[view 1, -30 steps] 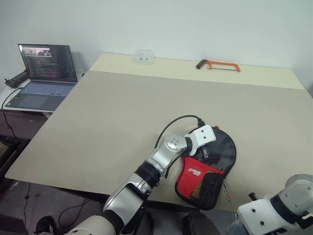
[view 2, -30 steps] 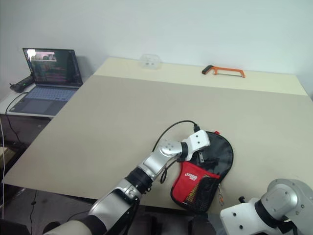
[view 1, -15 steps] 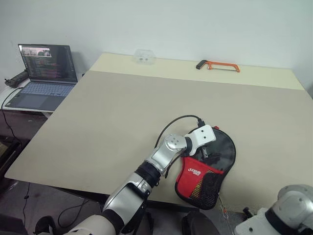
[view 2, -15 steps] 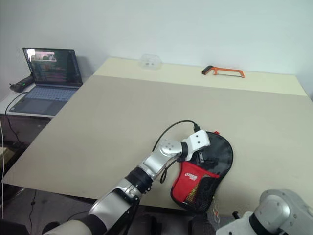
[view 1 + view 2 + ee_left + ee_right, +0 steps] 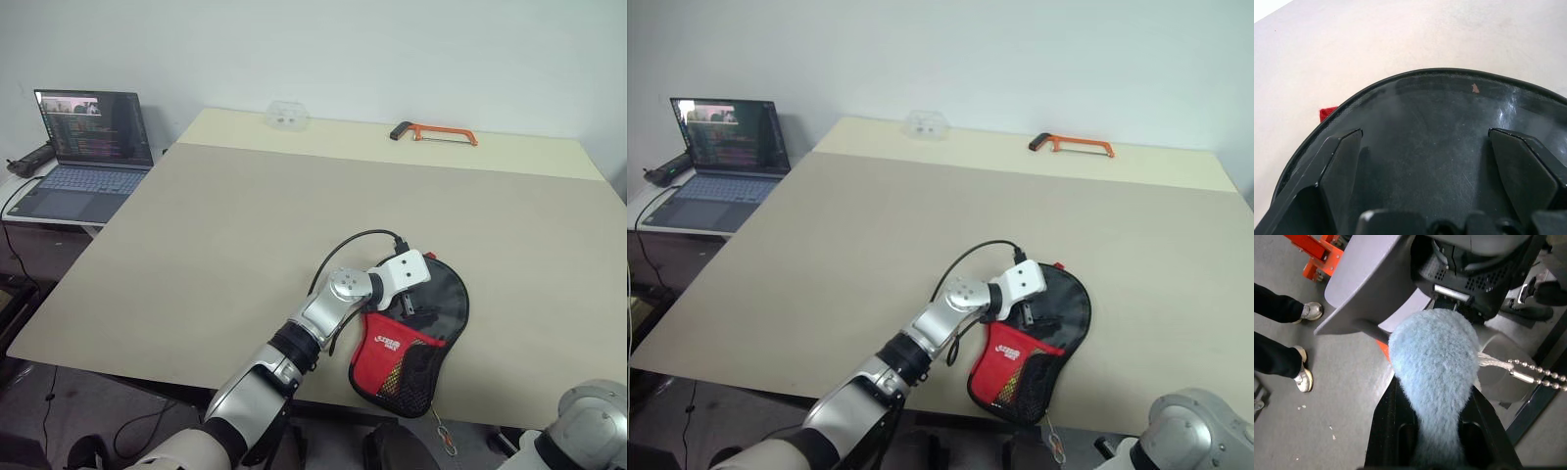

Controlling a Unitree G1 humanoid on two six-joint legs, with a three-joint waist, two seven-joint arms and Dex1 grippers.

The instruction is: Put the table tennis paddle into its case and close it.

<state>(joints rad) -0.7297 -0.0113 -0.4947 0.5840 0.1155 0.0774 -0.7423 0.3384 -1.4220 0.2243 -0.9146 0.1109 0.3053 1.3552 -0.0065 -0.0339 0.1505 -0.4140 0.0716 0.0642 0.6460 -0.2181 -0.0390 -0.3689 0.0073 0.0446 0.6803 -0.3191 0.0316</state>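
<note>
Near the front edge of the beige table [image 5: 245, 215], we saw the case [image 5: 416, 338] lying flat, its black rounded end with the clear plastic panel pointing toward the far side and its red part with white lettering and the mesh pocket reaching to the table's front edge. The left gripper [image 5: 409, 305] rested over the case's upper half, and in the left wrist view its two black fingers [image 5: 1337, 171] stood wide apart on the glossy panel, closed on nothing. A black cable looped from that wrist across the tabletop. We could not tell whether the table tennis paddle sat inside the case. In the right wrist view, the right gripper [image 5: 1435, 431] was pinched on a fluffy pale blue-grey charm [image 5: 1432, 367], from which a white cord and a bead chain [image 5: 1535, 372] ran off to the side; below it lay a grey floor and a person's shoes [image 5: 1305, 377]. At the table's far edge lay an orange hacksaw [image 5: 434, 131] and a small clear plastic container [image 5: 287, 114]. A laptop [image 5: 78, 147] stood open on a side desk to the left.
</note>
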